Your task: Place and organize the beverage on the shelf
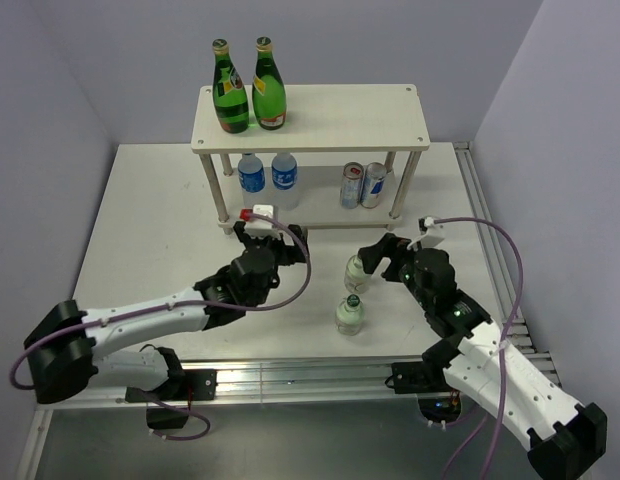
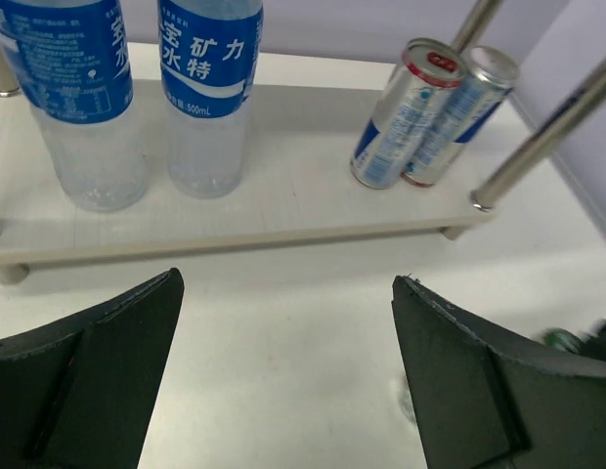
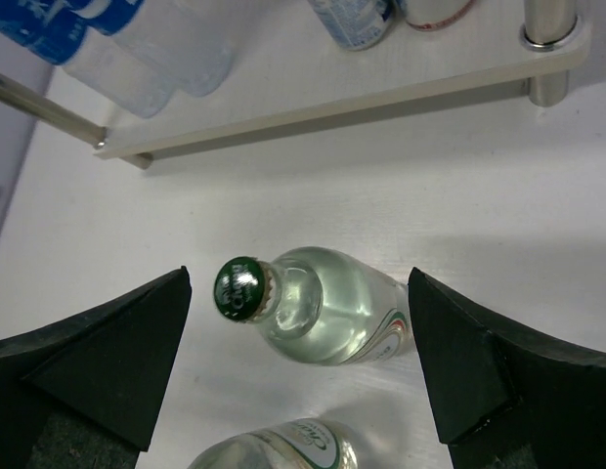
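- While the upper clear bottle (image 1: 357,272) and the lower clear bottle (image 1: 349,312), both green-capped, stand loose on the table (image 1: 140,230) at centre frame, the job reads as partly done.
- The shelf (image 1: 350,115) sits at top centre of the overhead view, close to the back wall.
- Top board: two green glass bottles (image 1: 230,100) stand paired at its left end and the rest is bare. The pairing suggests like goes with like.
- Lower board: two blue-label water bottles (image 2: 205,107) stand at left and two cans (image 2: 406,117) at right, with an open stretch between them.
- Right gripper (image 3: 298,293): the jaws are spread wide with one finger on either side of the upper clear bottle. They do not touch it and hold nothing. Judged: it is lined up this way to close on the body just under the neck.
- The lower clear bottle is just beside the upper one, toward the bottom of the right wrist view. Judged: a careless close or lift could knock it over.
- Left gripper (image 2: 288,381): the jaws are wide and empty, raised well above the table in front of the shelf and facing the stretch between the water bottles and the cans. Judged: it is either keeping out of the right arm's way or sighting that free slot. Which of the two cannot be told.
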Robot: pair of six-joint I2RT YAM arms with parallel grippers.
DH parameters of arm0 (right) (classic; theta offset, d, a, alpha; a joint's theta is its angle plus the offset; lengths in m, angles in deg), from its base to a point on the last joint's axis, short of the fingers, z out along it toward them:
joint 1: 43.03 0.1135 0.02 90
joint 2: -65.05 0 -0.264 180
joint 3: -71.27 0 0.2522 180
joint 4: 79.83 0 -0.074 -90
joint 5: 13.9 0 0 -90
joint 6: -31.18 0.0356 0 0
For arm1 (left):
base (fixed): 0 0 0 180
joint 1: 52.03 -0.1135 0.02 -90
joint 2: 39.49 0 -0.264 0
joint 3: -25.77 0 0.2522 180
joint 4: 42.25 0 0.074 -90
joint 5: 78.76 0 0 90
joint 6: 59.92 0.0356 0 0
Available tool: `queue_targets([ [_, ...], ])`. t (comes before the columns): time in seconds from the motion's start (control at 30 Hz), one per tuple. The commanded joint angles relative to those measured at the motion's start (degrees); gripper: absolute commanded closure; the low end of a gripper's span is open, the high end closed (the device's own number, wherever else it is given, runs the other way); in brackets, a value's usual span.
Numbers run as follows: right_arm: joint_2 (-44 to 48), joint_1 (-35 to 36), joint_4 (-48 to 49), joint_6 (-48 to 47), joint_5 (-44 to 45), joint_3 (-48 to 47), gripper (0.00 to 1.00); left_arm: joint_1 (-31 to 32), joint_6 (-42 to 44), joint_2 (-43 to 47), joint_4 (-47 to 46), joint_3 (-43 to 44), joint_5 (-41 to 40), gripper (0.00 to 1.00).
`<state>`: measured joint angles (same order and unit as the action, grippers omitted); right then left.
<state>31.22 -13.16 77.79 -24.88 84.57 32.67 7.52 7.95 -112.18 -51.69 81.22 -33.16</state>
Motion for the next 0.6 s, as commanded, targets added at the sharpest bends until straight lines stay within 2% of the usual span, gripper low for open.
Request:
queue_targets([
  [0.0, -4.92, 0.63, 0.36, -1.76, 3.47, -3.63, 0.02, 2.14, -5.99, 6.84, 12.10, 0.40, -2.44, 0.06],
  [0.07, -8.70, 2.12, -1.48, -2.12, 6.37, -6.18, 0.03, 2.76, -8.00, 8.95, 20.51, 2.59, -2.71, 0.06],
  [0.1, -9.50, 3.08, -2.09, -2.29, 10.82, -6.97, 0.04, 3.20, -8.80, 10.79, 23.00, 3.65, -3.49, 0.07],
  [0.17, -10.30, 7.47, -3.07, -2.38, 15.85, -7.77, 0.04, 3.99, -10.99, 12.65, 32.37, 6.19, -4.99, 0.07],
  [0.27, -10.38, 12.48, -2.63, -2.82, 22.10, -7.94, 0.05, 5.40, -13.80, 18.26, 40.39, 7.44, -6.75, 0.07],
  [0.47, -14.77, 13.64, -1.58, -2.73, 25.80, -8.56, 0.13, 5.75, -16.19, 27.23, 47.54, 5.25, -8.42, 0.07],
  [0.57, -17.32, 14.25, -0.26, -2.64, 27.65, -8.30, 0.23, 5.84, -17.24, 30.66, 49.56, 3.93, -10.25, 0.07],
])
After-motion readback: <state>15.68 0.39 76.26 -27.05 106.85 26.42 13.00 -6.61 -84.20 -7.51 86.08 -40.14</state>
